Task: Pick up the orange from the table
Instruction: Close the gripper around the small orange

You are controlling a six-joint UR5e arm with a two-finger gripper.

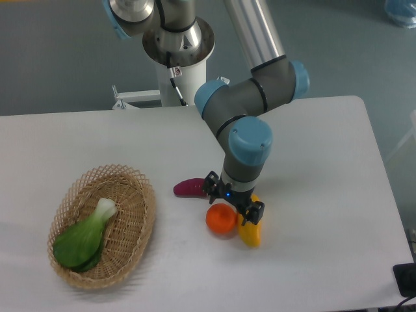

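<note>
My black two-finger gripper (233, 203), fingers apart, hovers over one small round bright orange fruit (220, 220) near the middle of the white rectangular tabletop (325, 162), beside one elongated yellow fruit (250, 233) and one purple oval vegetable (189, 188).

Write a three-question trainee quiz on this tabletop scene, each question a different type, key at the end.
1. True or false: the small round orange fruit lies inside the woven wicker basket.
2. Multiple choice: what lies in the basket? A) purple oval vegetable B) green leafy bok choy C) elongated yellow fruit
3. Fill in: the gripper hangs over the orange fruit and the elongated ____ fruit beside it.

Key
1. False; it sits on the white table.
2. B, the green leafy bok choy; the purple oval vegetable is on the table.
3. Yellow.
</note>
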